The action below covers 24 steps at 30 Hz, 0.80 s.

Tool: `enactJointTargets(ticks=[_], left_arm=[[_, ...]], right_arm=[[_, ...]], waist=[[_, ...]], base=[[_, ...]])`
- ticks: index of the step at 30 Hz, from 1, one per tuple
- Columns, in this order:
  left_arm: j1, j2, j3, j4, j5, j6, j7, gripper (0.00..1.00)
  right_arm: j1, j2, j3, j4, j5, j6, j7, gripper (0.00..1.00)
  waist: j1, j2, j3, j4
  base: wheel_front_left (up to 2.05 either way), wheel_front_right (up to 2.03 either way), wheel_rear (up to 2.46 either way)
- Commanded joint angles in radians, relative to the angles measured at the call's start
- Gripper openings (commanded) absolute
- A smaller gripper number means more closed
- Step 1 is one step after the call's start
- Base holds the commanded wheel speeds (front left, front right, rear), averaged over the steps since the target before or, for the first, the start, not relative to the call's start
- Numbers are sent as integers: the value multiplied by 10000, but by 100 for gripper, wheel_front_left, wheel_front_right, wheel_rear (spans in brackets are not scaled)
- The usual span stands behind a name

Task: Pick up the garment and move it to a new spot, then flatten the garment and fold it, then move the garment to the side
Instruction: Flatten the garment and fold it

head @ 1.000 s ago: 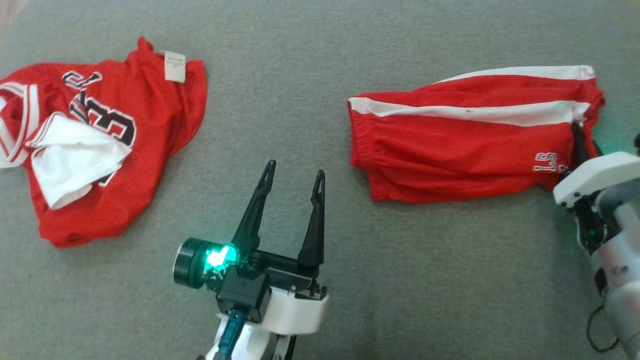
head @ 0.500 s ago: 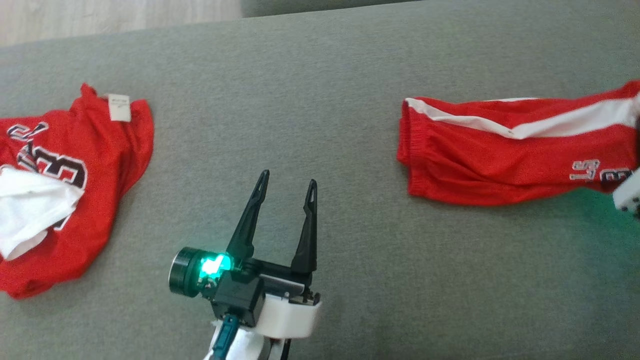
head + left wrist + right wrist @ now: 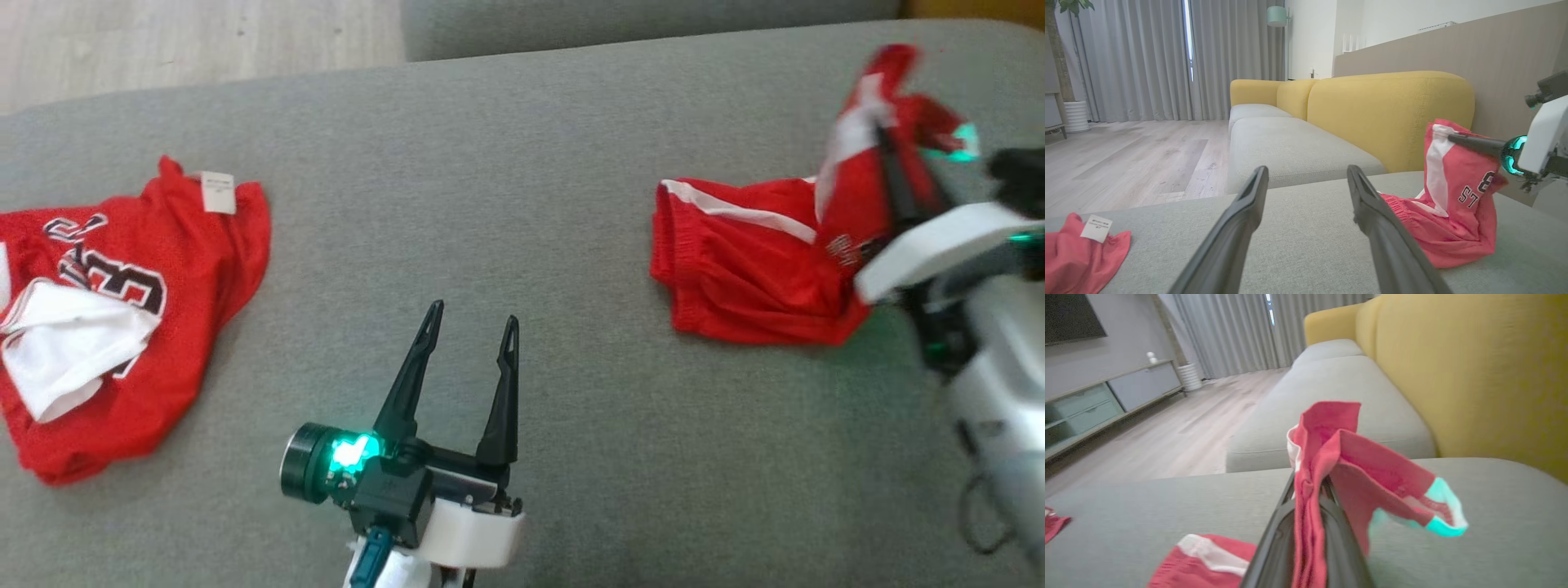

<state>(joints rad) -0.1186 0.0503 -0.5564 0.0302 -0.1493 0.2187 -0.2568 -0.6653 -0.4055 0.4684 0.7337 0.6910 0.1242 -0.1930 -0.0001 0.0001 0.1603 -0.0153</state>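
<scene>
Pinching one end of the red shorts (image 3: 735, 278), the right gripper (image 3: 888, 159) holds it off the grey sofa seat (image 3: 522, 163). The left gripper (image 3: 472, 314) hangs spread, empty.

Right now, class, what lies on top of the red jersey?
A crumpled white cloth lies on the jersey, a white label near its edge. The cloth hides part of the number.

Shorts (image 3: 735, 286): thin red cloth (faint sheen); couch seat (image 3: 571, 204): matt, coarse-woven grey fabric.
</scene>
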Motion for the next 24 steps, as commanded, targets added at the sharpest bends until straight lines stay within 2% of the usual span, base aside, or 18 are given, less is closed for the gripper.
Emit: enactJointTargets(ticks=[1,10,11,12,13,15,18,24], left_arm=[[-147,-1,269,-317,15,-12,-49,100],[-246,-1,108,-363,-92,55,-49,100],[-267,-1,97,-354,-98,60,-49,100],[-287,-1,88,-342,-106,68,-49,100],[-304,-1,81,-334,-117,78,-49,100],[-321,-1,74,-322,-137,99,-49,100],[-287,-1,91,-301,-164,134,-49,100],[-93,-1,197,-304,-180,196,-49,100]], right_arm=[[62,168,161,-342,-118,65,37,0],[402,1920,1068,-311,-828,65,614,0],[437,2049,1223,-279,-840,65,703,27],[475,2163,1390,-277,-820,65,785,78],[508,2253,1544,-331,-787,65,777,100],[649,2363,1889,-508,-621,65,810,100],[886,2177,2213,-895,-445,65,630,100],[1481,1549,1989,-1856,-432,65,-141,100]], waist=[[1,-1,-2,116],[1,-1,229,564],[1,-1,237,594],[1,-1,242,618],[1,-1,242,636],[1,-1,216,651],[1,-1,107,616],[1,-1,-177,445]], base=[[0,0,0],[0,0,0],[0,0,0],[0,0,0],[0,0,0],[0,0,0],[0,0,0],[0,0,0]])
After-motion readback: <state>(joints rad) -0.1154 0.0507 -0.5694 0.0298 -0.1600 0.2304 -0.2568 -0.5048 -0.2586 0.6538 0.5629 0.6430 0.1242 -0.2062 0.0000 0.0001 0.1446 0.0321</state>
